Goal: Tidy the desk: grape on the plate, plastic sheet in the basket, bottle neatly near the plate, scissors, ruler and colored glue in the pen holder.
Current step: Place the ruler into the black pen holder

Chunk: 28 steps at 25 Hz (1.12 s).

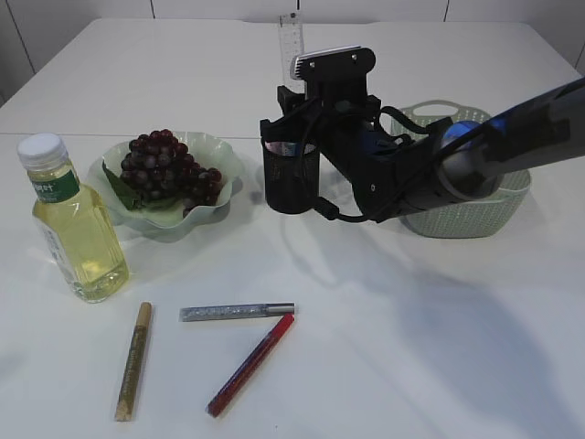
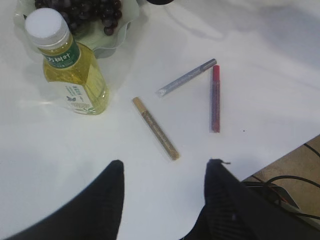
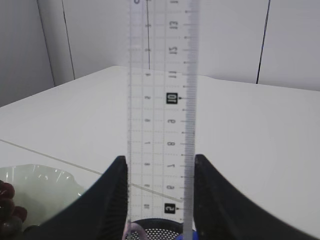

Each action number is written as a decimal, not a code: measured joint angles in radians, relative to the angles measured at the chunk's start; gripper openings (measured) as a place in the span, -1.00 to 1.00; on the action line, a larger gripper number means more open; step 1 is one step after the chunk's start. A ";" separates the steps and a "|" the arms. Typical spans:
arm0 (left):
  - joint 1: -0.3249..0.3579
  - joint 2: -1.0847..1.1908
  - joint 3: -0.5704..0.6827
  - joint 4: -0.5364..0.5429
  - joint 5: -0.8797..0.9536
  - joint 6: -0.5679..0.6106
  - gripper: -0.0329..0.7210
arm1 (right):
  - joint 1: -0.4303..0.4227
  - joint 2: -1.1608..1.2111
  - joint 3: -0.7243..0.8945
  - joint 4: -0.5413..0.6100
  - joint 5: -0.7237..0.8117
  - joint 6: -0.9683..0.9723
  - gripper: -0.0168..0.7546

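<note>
The right tool (image 3: pixel 161 200) stands over the black mesh pen holder (image 1: pixel 291 178) with the clear ruler (image 3: pixel 161 100) upright between its fingers (image 3: pixel 112 195), each finger right at a ruler edge; whether they pinch it or have just let go I cannot tell from these views. The ruler's lower end already sits inside the holder. To finish this step well, I would open the fingers evenly, let the ruler settle against the holder wall, then lift straight up so the fingers do not drag it out or tip the light holder.

The left tool (image 2: pixel 165 200) hangs empty, fingers apart, above the front of the surface (image 1: pixel 411 347), where three colored glue pens lie: a gold one (image 2: pixel 155 128), a silver one (image 2: pixel 186 77) and a red one (image 2: pixel 215 98), the last two nearly touching at their tips.

The pen holder also shows a pink loop and something blue at its rim, probably scissors handles. The wavy green plate (image 1: pixel 215 151) holds the dark grape bunch (image 1: pixel 164 169). The bottle (image 1: pixel 73 219) of yellow liquid stands upright just beside the plate. The pale green basket (image 1: pixel 512 197) sits behind the right arm; its contents are hidden.
</note>
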<state>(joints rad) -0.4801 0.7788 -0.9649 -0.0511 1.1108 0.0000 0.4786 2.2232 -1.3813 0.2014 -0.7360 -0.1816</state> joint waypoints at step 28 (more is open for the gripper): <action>0.000 0.000 0.000 0.000 -0.020 0.000 0.09 | 0.000 -0.080 0.000 0.000 0.181 -0.002 -0.03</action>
<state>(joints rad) -0.4801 0.7788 -0.9649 -0.0511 1.0904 0.0000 0.4786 2.1427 -1.3813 0.2014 -0.5553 -0.1834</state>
